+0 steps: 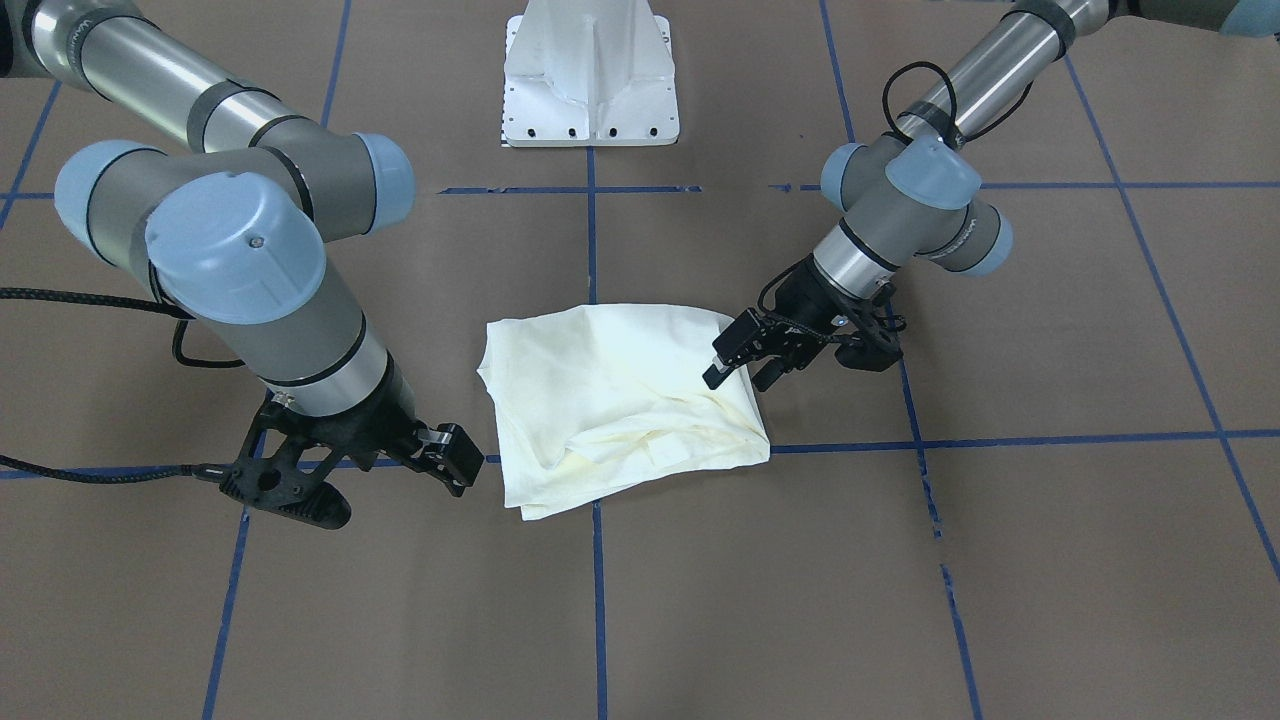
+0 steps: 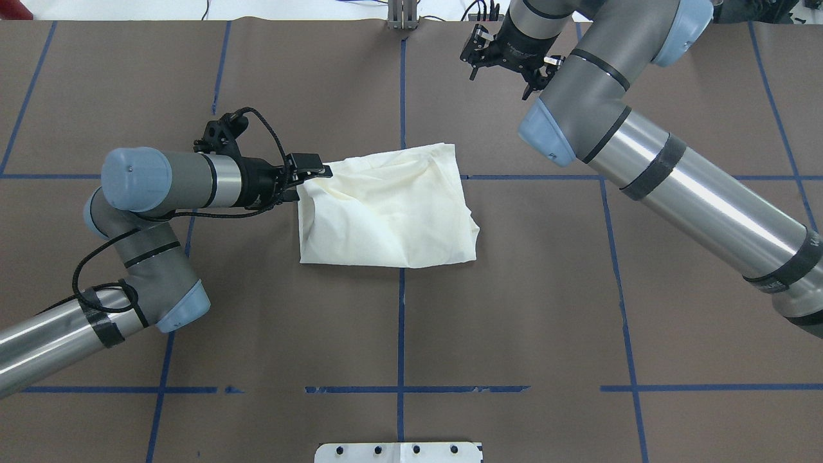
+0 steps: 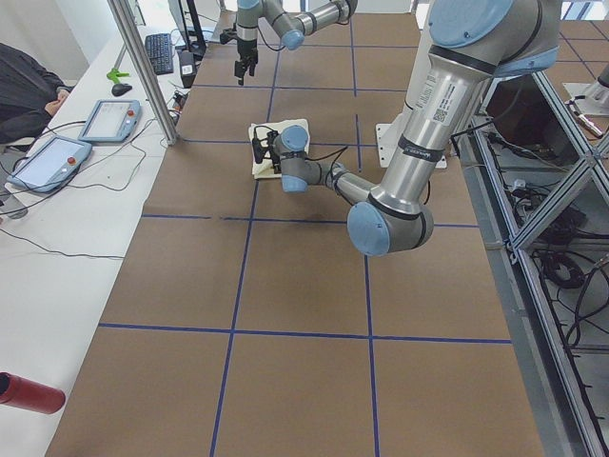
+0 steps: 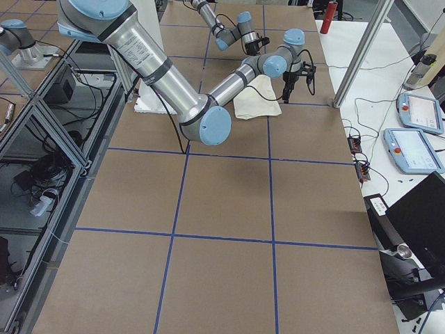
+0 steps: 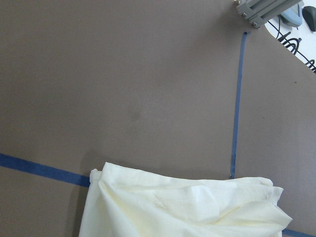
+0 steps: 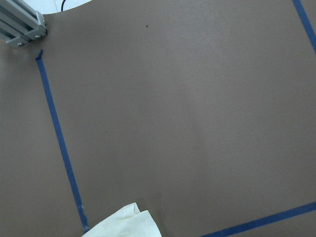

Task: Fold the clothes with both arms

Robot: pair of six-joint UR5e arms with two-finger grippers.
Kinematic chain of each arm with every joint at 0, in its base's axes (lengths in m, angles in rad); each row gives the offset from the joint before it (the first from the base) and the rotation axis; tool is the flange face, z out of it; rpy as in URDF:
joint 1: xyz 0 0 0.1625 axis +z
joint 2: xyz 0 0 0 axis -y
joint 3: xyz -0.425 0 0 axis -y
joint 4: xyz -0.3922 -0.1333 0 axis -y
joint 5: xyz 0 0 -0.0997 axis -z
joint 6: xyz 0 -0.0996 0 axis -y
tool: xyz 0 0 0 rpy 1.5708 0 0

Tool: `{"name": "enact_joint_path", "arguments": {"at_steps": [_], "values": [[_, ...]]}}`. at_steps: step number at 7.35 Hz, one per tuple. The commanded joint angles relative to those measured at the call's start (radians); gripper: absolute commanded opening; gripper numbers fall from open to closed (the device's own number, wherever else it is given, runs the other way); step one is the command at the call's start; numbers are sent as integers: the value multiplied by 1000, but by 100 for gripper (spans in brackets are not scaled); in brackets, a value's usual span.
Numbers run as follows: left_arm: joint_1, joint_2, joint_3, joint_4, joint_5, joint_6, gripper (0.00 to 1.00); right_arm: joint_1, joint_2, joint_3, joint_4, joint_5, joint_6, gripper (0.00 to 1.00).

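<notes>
**Arm:** Left gripper (image 1: 738, 372) first. Its jaws stand parted at the edge of the T-shirt (image 1: 620, 390), one finger over the cloth and the other outside it, above the table (image 1: 1000, 560). As far as I can see, nothing is pinched.

**Operator:** Where is the shirt lying?

**Arm:** At the middle of the table, astride a blue tape line (image 1: 597, 600). It is already folded into a rumpled oblong with the plain cream side up and no print showing. The long axis runs across the table, from my left side to my right.

**Operator:** And your other gripper?

**Arm:** Right gripper (image 1: 458, 468) hangs off the opposite short end, beyond the corner on your side. It is clear of the cloth and seems to be raised. Its wrist camera catches only a tip of that corner. Its jaws are parted.

**Operator:** So which arm leads?

**Arm:** The left, I think. It is at the cloth, at the far corner of its short edge, and the bulk of the shirt lies to its right along that long axis. Any further fold would probably carry this end toward my right arm. To share the edge, the right gripper would have to come down to the fabric first.

**Operator:** What is the risk?

**Arm:** The layers here are loose, so I might catch only the top one.
</notes>
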Motion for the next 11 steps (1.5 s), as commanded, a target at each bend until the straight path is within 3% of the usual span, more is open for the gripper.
{"name": "enact_joint_path", "arguments": {"at_steps": [1,3,5,6,7,10,11], "values": [[32,-41,24,-25,-46,-16,100,14,-9,18,-10,10,-13,100],[71,-44,33,-39,-100,-3,100,20,-15,52,-48,11,-15,100],[76,-7,22,-80,-216,53,100,21,-15,58,-51,11,-15,100],[78,32,-31,-85,-235,44,100,21,-15,58,-51,11,-15,100],[81,60,-83,-82,-235,32,100,21,-15,58,-49,11,-15,100],[188,50,-93,-81,-220,-20,100,26,-16,56,-49,11,-19,100],[206,51,-99,-81,-174,-32,100,27,-21,58,-49,11,-27,100]]}}
